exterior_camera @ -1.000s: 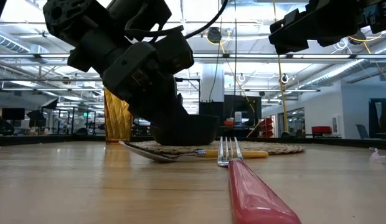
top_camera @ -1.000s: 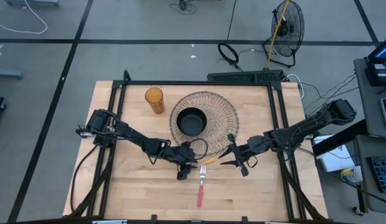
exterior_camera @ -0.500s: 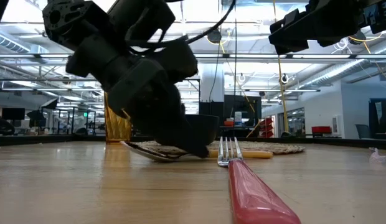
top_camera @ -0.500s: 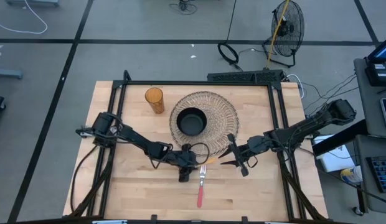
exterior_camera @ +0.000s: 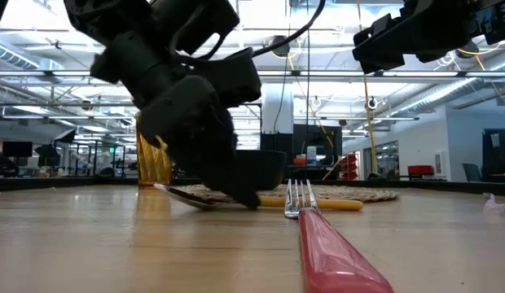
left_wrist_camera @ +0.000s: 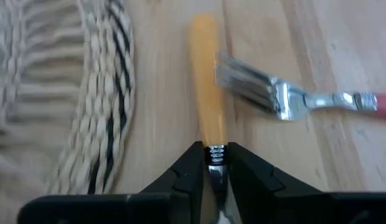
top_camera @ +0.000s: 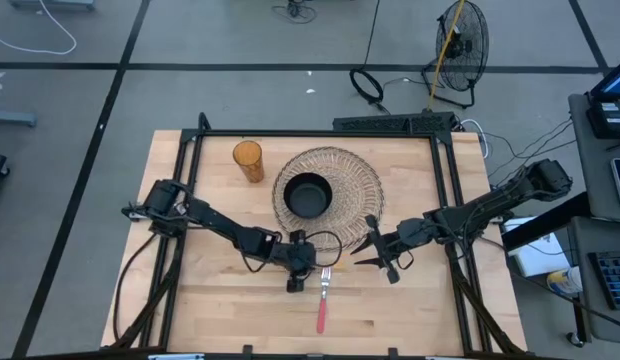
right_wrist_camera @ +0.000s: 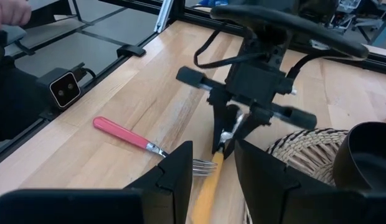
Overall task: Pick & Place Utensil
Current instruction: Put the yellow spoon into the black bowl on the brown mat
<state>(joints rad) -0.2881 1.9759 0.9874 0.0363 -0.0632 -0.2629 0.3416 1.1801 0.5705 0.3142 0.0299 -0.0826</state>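
A spoon with an orange handle (left_wrist_camera: 205, 81) lies on the wooden table beside the woven placemat (top_camera: 355, 180). Its bowl (exterior_camera: 183, 195) points toward the table's left. A fork with a red handle (top_camera: 321, 312) lies just nearer, its tines (left_wrist_camera: 255, 93) close to the spoon's handle. My left gripper (top_camera: 308, 262) is low at the table and shut on the spoon. My right gripper (top_camera: 375, 250) is open and empty to the right of the spoon, above the table; its fingers (right_wrist_camera: 174, 174) frame the handle's free end in its wrist view. My left gripper pinches the spoon's metal neck (left_wrist_camera: 215, 152) between its two fingertips, where the orange handle begins. The fingers slant down from the table's left and point along the spoon. The spoon lies flat, its bowl and handle (exterior_camera: 318, 203) on the table.
A black bowl (top_camera: 308, 195) stands on the woven placemat behind the spoon. An orange cup (top_camera: 248, 160) stands at the far left. The table's frame rails (top_camera: 185, 190) run along both sides. Bare wood (top_camera: 240, 310) lies near the front edge.
My left gripper has gone down and a little toward the table's left, onto the spoon. The spoon has slid slightly toward the right along the table, staying flat.
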